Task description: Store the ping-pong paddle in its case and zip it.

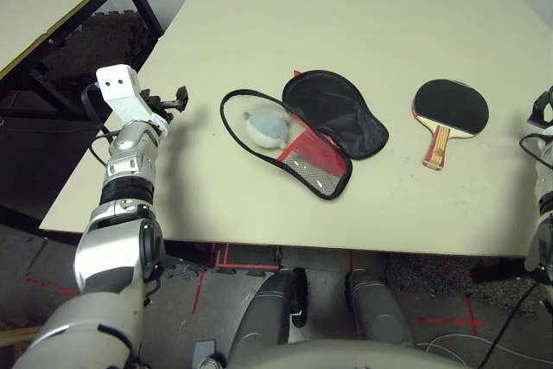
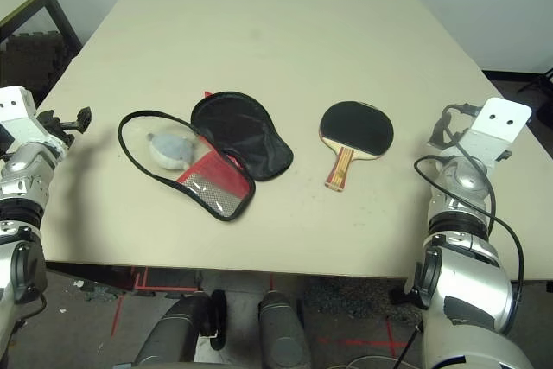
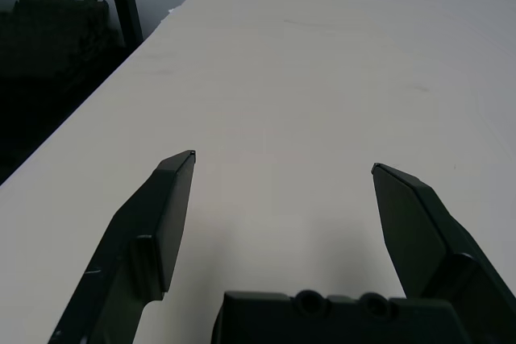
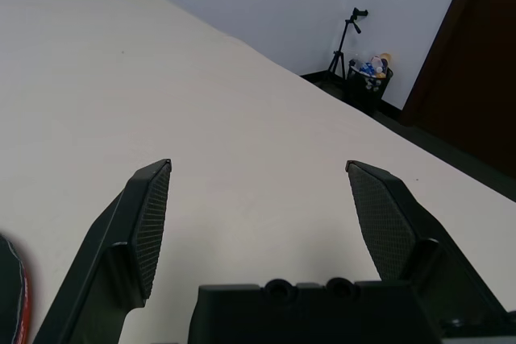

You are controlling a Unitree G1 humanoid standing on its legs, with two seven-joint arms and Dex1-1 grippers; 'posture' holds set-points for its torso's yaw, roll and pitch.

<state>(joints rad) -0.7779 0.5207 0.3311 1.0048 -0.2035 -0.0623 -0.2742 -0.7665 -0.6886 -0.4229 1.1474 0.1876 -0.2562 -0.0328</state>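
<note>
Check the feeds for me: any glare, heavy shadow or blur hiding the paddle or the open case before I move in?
Left eye view: even light, no glare; ping-pong paddle and open case sharp, with soft shadows. Right eye view: the same, slightly warmer. Left wrist view: left gripper crisp over bare table, dim floor beyond the edge. Right wrist view: right gripper sharp, the paddle cut by the frame's edge.

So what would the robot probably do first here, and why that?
Probably bring the right tool in toward the ping-pong paddle and grasp it. The paddle lies bare on the table, apart from the case, which already lies unzipped and spread open with a small grey-blue lump inside. Both tools are open and empty, and the right arm is on the paddle's side.
</note>
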